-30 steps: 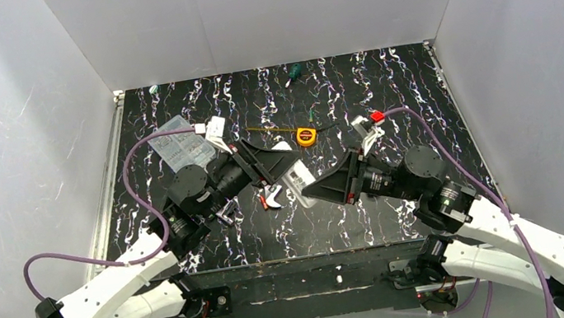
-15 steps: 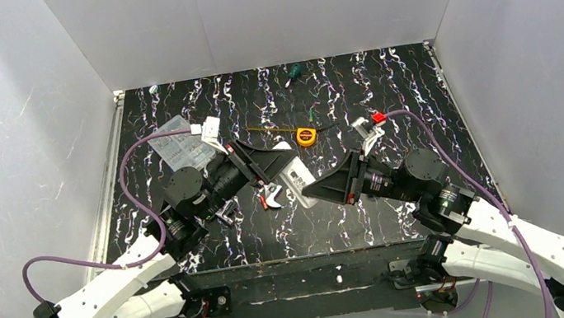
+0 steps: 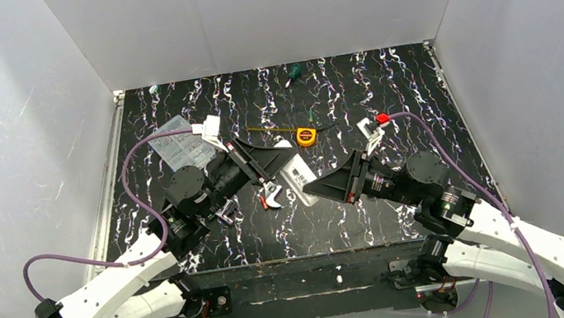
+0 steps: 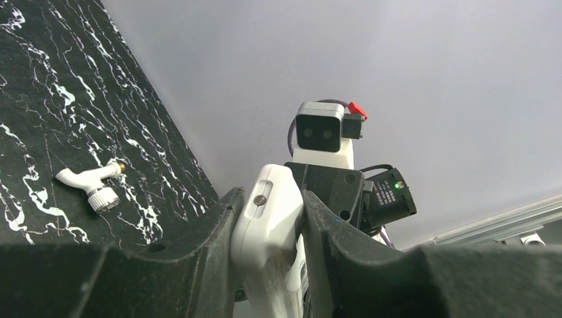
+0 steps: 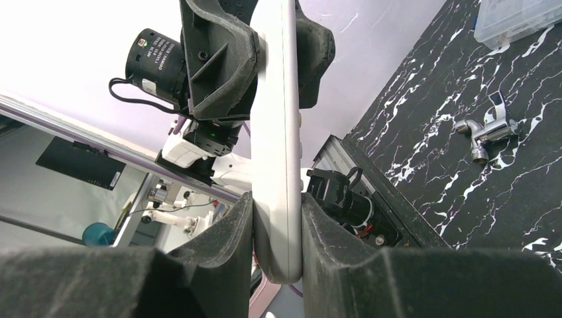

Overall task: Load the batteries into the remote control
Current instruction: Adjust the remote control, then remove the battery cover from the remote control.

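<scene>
White remote control (image 3: 298, 176), pinched by left gripper (image 4: 272, 196), right gripper (image 5: 277, 200), above table (image 3: 393, 85)

The right gripper (image 3: 312, 188) has eased a little away from the round yellow tape measure (image 3: 305, 136), toward the near right. Its black wrist joint (image 3: 428, 166) sits farther from the tape measure than a second ago. The small red tag (image 3: 381, 118) above that wrist has slid slightly further out to the tape measure's right. The slim white plastic remote control (image 3: 296, 177), just on the near side of the tape measure, now shows a slightly broader face from above than before. On the tape measure's left, the left arm's white wrist camera (image 3: 211, 125) has shifted a touch further away from it.
</scene>
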